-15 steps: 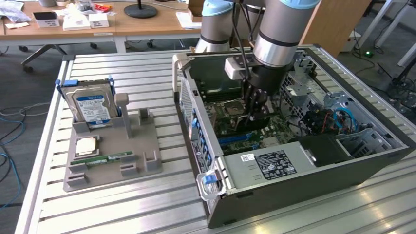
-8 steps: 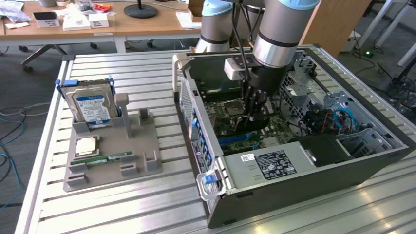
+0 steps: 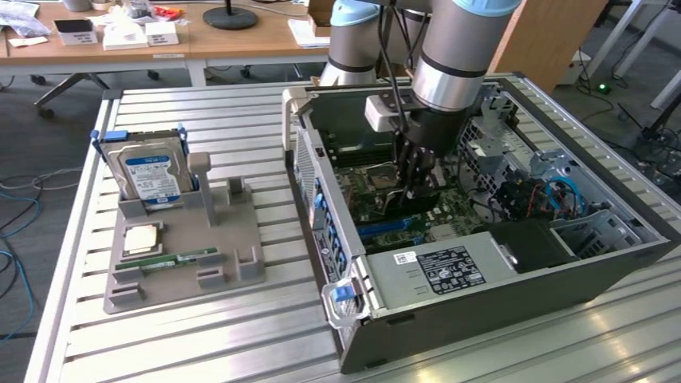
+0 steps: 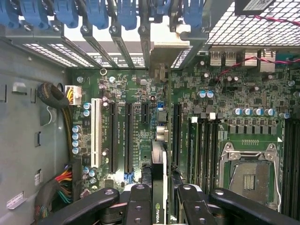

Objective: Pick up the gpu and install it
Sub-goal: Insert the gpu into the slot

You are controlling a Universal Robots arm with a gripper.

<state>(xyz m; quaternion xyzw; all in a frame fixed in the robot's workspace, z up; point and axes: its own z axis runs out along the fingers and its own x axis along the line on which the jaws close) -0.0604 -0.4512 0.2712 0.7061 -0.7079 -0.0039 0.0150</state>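
Slatted aluminium table [image 3: 213, 335] under an office backdrop of wooden desks [image 3: 159, 40] carries an open computer case [image 3: 479, 319] lying on its side toward the exterior view's right edge, with the Universal Robots arm [image 3: 458, 56] reaching straight down into it. Its gripper [image 4: 162, 187] is clamped on the gpu [image 4: 158, 164], the two black fingers [image 4: 138, 206] pressing the thin card's flat faces so that it hangs edge-on, close over the motherboard [image 4: 140, 93] and in line with the long expansion slots [image 4: 127, 136]; whether its lower edge has met a slot cannot be told. Beyond the card sit the bare processor socket [image 4: 247, 176], the row of blue slot clips [image 4: 93, 11] at the case's rear wall and, in the exterior view, the labelled power supply [image 3: 447, 267] at the case's near end. Near the table's edge at the exterior view's left, a grey fixture [image 3: 229, 247] holds an upright hard drive [image 3: 149, 177], a processor [image 3: 142, 239] and a RAM stick [image 3: 181, 259]. The card looks light and stiff but fragile: a grip across the plain upper edge of the board, clear of chips and contact fingers, seems safest, and any twist or sideways push would likely strain the board or the slot.
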